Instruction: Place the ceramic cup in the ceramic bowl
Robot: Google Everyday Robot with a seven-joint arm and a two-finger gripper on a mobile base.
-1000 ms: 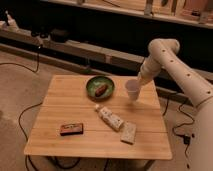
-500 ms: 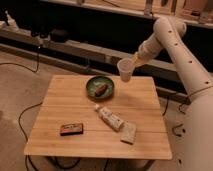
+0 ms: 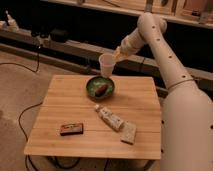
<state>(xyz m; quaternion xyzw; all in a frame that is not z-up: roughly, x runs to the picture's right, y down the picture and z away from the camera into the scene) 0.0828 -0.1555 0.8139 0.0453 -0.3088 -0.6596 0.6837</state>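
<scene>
Ceramic cup point(image 3: 106, 65): moved from over the right rear corner of the table point(image 3: 142, 102), up and leftward; now in the air well above the ceramic bowl point(image 3: 100, 89).
Gripper point(image 3: 116, 56): travelled left with the cup, clamped on its right side.
Arm point(image 3: 159, 47): raised, swung left.

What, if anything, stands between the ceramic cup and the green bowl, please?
Nothing visible in the air: the gripper holds the ceramic cup well above the ceramic bowl. Only a small brown item lies inside the bowl, where the cup would land.
</scene>
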